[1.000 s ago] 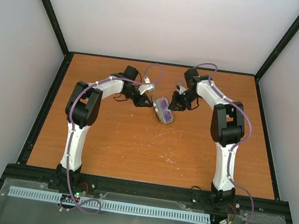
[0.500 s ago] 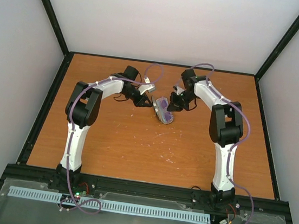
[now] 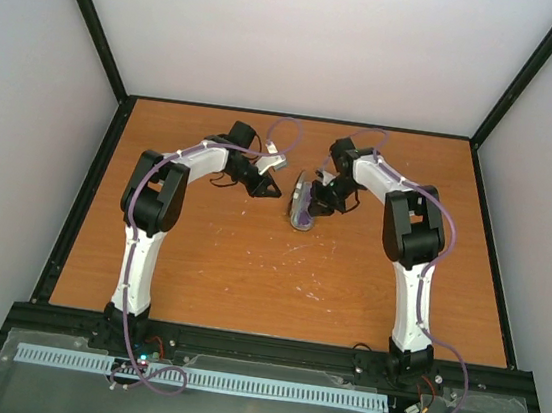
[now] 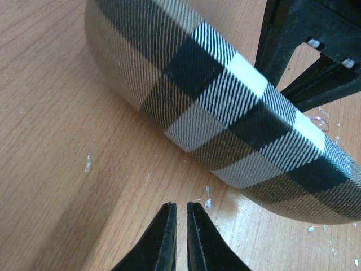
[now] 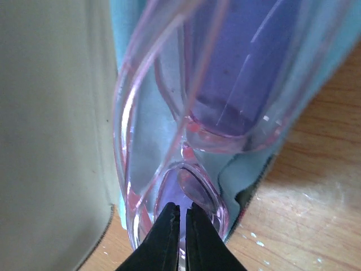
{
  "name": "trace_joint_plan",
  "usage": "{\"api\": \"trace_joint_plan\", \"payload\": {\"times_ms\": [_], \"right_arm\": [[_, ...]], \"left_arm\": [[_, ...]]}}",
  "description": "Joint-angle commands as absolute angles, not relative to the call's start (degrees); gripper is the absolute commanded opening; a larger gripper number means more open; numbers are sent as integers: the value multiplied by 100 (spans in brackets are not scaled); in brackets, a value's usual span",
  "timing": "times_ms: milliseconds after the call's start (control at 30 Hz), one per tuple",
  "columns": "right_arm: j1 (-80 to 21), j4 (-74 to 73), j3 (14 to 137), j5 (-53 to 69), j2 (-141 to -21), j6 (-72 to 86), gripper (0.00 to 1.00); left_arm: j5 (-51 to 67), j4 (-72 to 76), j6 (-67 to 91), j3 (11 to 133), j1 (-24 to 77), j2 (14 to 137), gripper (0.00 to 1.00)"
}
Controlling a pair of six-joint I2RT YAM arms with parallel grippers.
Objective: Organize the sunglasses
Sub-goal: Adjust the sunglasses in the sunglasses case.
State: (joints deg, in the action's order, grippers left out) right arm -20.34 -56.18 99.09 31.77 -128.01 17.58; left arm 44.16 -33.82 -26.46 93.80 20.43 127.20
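Right wrist view: closed right gripper [image 5: 181, 209] presses translucent pink-framed sunglasses [image 5: 192, 127] lying in the blue-lined plaid oval case [image 4: 225, 107], likely seating them; closed, empty left gripper [image 4: 180, 207] waits beside it, perhaps bracing

A plaid case [image 4: 225, 113] in black, white and tan lies on the wooden desk [image 4: 51, 158]. Pale blue fabric [image 5: 248, 169] shows inside the case. White specks dot the desk beside it.
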Motion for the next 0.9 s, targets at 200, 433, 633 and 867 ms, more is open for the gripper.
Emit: {"api": "trace_joint_plan", "payload": {"times_ms": [200, 433, 633, 867], "right_arm": [[-2135, -5303, 9897, 3056, -12975, 1905, 7], [-2117, -5154, 10054, 3067, -13062, 2078, 10], [-2127, -5086, 10076, 3134, -13184, 2082, 11], [-2124, -5001, 10101, 3116, -13180, 2149, 18]], "left_arm": [[4533, -3331, -2667, 9404, 2083, 12492, 9], [4566, -3327, -2652, 9413, 2083, 12481, 9], [4609, -3289, -2584, 9430, 2089, 12476, 9], [4645, -3262, -2528, 9448, 2133, 12467, 10]]}}
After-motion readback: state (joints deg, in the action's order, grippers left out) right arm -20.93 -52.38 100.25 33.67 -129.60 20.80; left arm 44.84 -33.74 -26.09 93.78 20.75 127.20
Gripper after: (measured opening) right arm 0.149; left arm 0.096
